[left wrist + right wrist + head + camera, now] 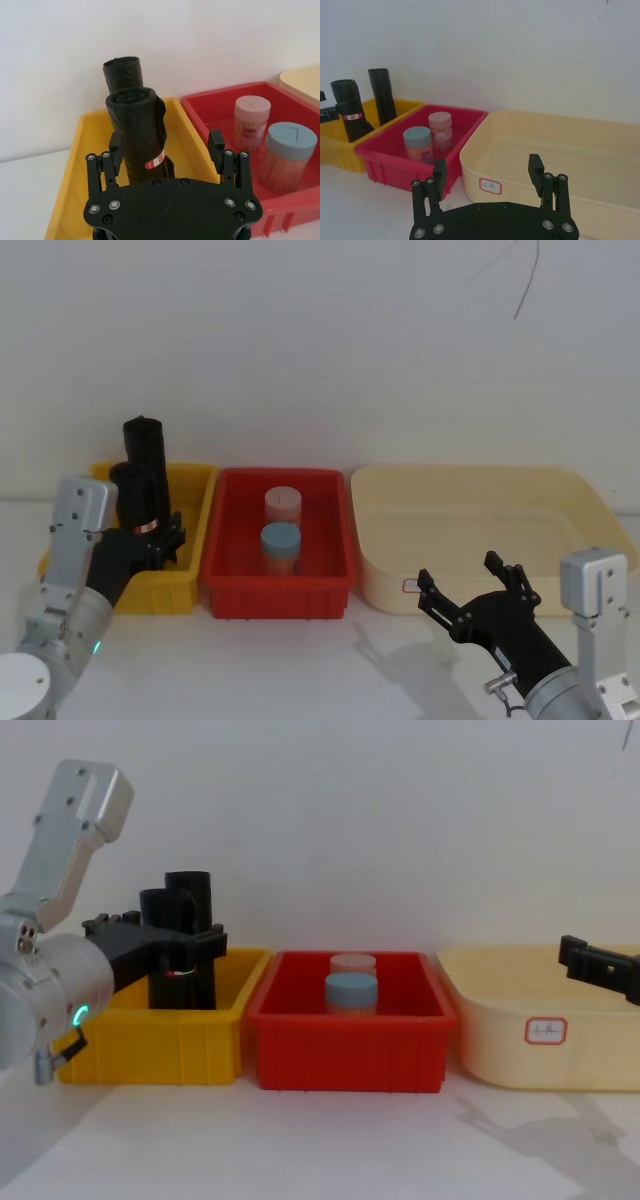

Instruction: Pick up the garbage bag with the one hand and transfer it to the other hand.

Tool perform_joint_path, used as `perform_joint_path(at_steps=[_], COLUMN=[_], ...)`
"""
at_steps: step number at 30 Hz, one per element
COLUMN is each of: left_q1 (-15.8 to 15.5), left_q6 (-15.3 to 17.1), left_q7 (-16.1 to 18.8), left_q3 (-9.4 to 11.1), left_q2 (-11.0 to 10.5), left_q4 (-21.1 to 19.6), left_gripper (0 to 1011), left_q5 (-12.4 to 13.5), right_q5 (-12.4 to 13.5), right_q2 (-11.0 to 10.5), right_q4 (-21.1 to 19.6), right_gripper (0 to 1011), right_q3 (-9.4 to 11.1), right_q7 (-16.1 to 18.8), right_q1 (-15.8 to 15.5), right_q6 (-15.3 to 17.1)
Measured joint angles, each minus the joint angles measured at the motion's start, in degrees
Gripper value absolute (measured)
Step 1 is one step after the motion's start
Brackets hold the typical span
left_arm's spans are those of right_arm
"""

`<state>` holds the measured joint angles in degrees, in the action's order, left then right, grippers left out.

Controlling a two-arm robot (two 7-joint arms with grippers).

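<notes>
Left pincer straddles the garbage bag, left of the red bin.

The garbage bag stands upright in the yellow bin that sits just beside the red bin, with a plain black roll close behind it. The left pincer is spread wide, a finger on either side of the bag at its label band, not clamped on it. Right of the red bin, the right pincer hovers over the desk before the cream tub, wide and holding nothing.
</notes>
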<state>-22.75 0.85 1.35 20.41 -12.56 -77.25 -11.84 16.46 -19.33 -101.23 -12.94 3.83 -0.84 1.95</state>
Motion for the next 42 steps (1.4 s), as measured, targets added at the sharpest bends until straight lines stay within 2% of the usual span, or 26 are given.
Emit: perform_joint_path(at_steps=[16,42], left_q1=[-3.5,-5.7], left_q6=[-1.3,-2.2], left_q7=[1.9,4.9], left_q3=[-0.5,-1.0], left_q2=[2.7,5.3], left_q4=[5.0,8.9], left_gripper=[1002,1001], left_q5=[2.1,5.4], right_q5=[0.0,0.0], right_q2=[0.0,0.0], right_q4=[0.0,0.0], right_gripper=[1000,1000], right_q3=[0.0,0.0], right_q7=[0.0,0.0], right_q1=[0.0,0.0], right_q6=[0.0,0.0])
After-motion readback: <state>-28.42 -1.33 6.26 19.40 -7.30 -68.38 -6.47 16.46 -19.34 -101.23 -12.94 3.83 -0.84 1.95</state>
